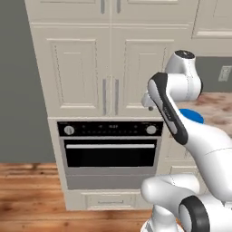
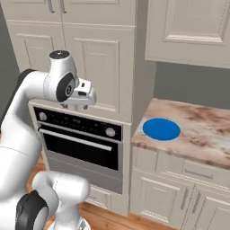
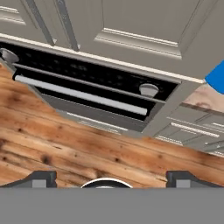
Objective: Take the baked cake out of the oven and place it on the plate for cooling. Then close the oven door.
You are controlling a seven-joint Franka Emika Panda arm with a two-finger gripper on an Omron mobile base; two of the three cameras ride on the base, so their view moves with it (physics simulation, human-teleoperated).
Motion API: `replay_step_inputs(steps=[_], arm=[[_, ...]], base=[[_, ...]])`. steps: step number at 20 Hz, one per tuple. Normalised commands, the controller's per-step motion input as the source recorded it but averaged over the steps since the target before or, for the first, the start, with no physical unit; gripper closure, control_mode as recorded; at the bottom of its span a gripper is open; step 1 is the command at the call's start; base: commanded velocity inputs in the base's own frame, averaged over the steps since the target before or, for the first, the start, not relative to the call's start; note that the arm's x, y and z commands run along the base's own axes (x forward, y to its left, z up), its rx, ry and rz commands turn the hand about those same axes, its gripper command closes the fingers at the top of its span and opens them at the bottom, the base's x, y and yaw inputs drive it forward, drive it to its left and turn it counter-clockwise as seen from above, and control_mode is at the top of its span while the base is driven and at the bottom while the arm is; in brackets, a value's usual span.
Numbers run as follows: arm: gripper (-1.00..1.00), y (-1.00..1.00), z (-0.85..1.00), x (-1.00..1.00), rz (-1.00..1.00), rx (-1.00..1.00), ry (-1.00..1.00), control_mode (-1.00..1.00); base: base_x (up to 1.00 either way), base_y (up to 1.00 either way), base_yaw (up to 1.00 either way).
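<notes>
The oven [image 1: 110, 149] is set into cream cabinetry, and its black glass oven door [image 1: 110, 155] stands closed under the control strip with two silver knobs. The door's silver bar handle [image 3: 83, 98] runs across the hand view. The baked cake is hidden. The blue plate [image 2: 161, 129] lies flat on the marble counter to the right of the oven, and its edge [image 3: 217, 76] shows in the hand view. My gripper [image 2: 74, 106] hangs open and holds nothing, in front of the cabinet doors just above the oven's upper right corner. Its fingertips [image 3: 41, 178] stand far apart.
Tall cream cabinet doors [image 1: 108, 68] with vertical handles rise above the oven. A marble counter [image 2: 202, 134] with base cabinets extends to the right, and a wall cabinet [image 2: 193, 27] hangs over it. A drawer [image 1: 110, 199] sits under the oven, above the wood floor [image 1: 27, 195].
</notes>
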Motion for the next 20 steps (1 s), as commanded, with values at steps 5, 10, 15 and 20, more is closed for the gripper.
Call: replay_step_inputs(steps=[5, 10, 15, 20], arm=[[-1.0, 0.0, 0.0, 0.0, 0.0, 0.0, 0.0, 1.0], [-1.0, 0.0, 0.0, 0.0, 0.0, 0.0, 0.0, 1.0], [-1.0, 0.0, 0.0, 0.0, 0.0, 0.0, 0.0, 1.0], [-1.0, 0.0, 0.0, 0.0, 0.0, 0.0, 0.0, 1.0]], base=[[0.01, -0.9, 0.55], [0.0, -0.84, 0.56], [0.04, -0.75, 0.51], [0.17, -0.59, 0.43]])
